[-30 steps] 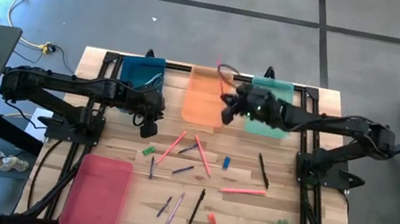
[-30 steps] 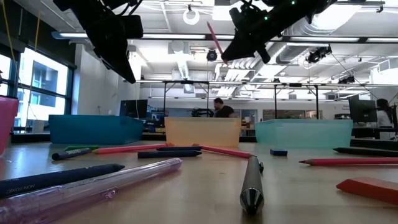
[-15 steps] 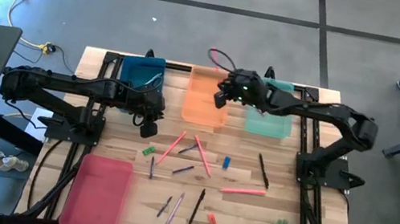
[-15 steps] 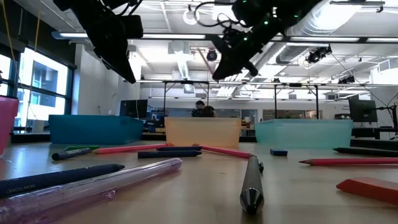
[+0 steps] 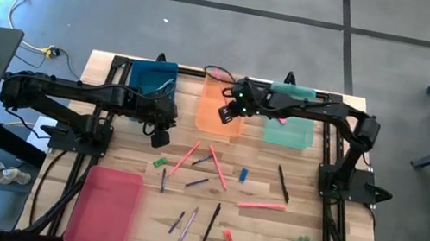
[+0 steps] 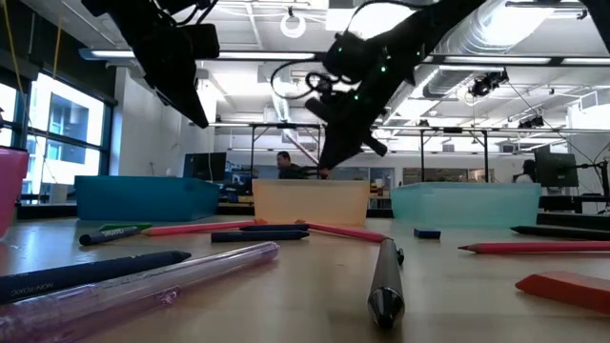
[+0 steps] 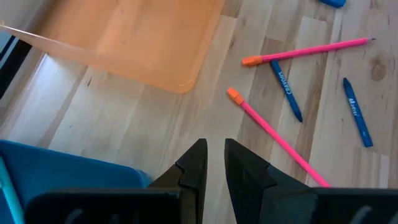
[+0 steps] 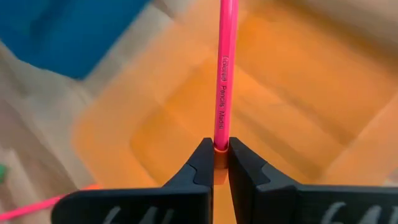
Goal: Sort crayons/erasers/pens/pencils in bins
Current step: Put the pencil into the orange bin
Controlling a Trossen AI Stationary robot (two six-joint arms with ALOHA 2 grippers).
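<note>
The right gripper [image 8: 214, 163] is clamped tight on a thin pink pencil [image 8: 222, 74], pinching it right at the orange eraser end so the whole shaft sticks out ahead of the fingers. It's hovering over the shallow translucent orange plastic bin [image 5: 218, 114] at the far middle of the table, which seems to be why it's held like that: pointed along the tray so it can just drop in flat. Looks like that bin is the pencil one, though that's a guess.

The left gripper [image 7: 212, 168] isn't carrying anything. Its fingers are nearly together with only a thin slit between them, and it hangs above bare wood just near of the dark teal-blue bin [image 5: 153, 77], beside the orange bin's corner.

Farther out, the light mint-green bin [image 5: 293, 127] sits at the far right and the pink-red bin [image 5: 104, 205] near left. Plenty is left on the table: more pink pencils, blue crayons, pens, plus stubby erasers, one green [image 5: 159, 162] and one blue [image 5: 242, 175].
</note>
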